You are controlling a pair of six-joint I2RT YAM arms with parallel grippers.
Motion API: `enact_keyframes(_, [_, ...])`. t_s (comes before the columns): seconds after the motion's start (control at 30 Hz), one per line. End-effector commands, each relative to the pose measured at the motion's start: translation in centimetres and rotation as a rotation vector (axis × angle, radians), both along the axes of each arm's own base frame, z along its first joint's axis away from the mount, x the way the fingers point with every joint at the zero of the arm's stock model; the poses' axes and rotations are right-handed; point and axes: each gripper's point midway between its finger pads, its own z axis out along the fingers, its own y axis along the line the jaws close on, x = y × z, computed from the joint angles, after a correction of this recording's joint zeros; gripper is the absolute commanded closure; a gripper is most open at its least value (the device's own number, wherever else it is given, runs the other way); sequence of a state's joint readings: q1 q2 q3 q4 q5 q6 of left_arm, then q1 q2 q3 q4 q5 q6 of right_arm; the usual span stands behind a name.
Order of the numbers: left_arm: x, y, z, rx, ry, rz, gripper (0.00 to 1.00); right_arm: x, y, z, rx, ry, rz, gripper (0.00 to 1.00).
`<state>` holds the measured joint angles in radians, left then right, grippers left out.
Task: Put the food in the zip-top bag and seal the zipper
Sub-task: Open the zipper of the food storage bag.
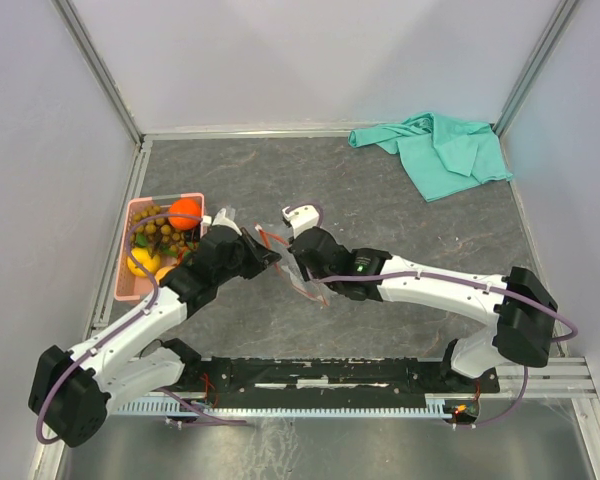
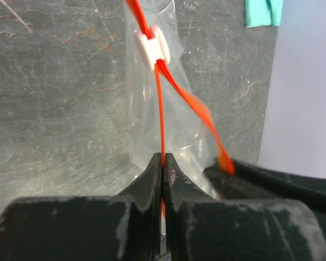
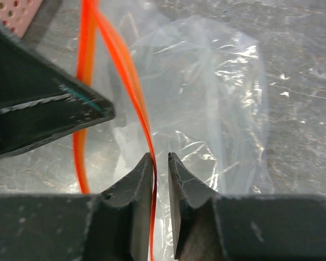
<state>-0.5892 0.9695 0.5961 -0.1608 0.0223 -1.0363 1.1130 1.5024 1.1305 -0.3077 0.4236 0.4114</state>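
Left fingers point(image 2: 149, 187) pressed together, pinching zipper point(image 2: 160, 117) at frame centre; right fingers point(image 3: 135, 187) flank zipper, slim gap, grip unclear; zip-top bag point(image 3: 206, 98) behind.

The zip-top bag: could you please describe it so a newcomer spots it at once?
Above the grey table, right of the pink basket, the left end effector and right end effector meet. Between them is the zip-top bag: the only clear plastic, edged by an orange-red zipper with a white slider.
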Motion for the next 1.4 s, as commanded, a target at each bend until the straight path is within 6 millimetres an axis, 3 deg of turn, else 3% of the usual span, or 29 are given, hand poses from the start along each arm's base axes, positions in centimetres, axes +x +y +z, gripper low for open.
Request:
enact_keyframes(0.0, [0.1, 0.8, 1.8, 0.054, -0.063, -0.006, 0.97, 1.9, -2.6, 3.3, -0.050, -0.141, -0.114, 0.80])
enact_keyframes(0.13, [-0.4, 1.5, 2.3, 0.108, -0.063, -0.019, 0.97, 3.3, -5.5, 6.3, -0.122, -0.259, -0.214, 0.91])
enact_keyframes(0.27, [-1.1, 2.2, 2.5, 0.175, -0.049, -0.048, 0.97, 4.0, -8.2, 9.4, -0.166, -0.360, -0.299, 0.94])
enact_keyframes(0.47, [-1.3, 3.4, 3.2, 0.252, -0.055, -0.049, 0.97, 3.7, -9.3, 11.4, -0.146, -0.388, -0.311, 0.95])
enact_keyframes(0.7, [-0.4, 2.8, 4.5, 0.277, -0.082, -0.082, 0.97, 2.5, -6.8, 9.9, -0.074, -0.287, -0.188, 0.98])
enact_keyframes(1.0, [0.3, 0.7, 6.1, 0.155, -0.142, -0.099, 0.71, 2.4, -4.7, 7.9, 0.042, -0.191, -0.242, 0.98])
enact_keyframes(1.37, [0.5, 0.1, 5.4, 0.105, -0.148, -0.086, 0.59, 2.9, -2.5, 6.5, 0.099, -0.159, -0.311, 0.98])
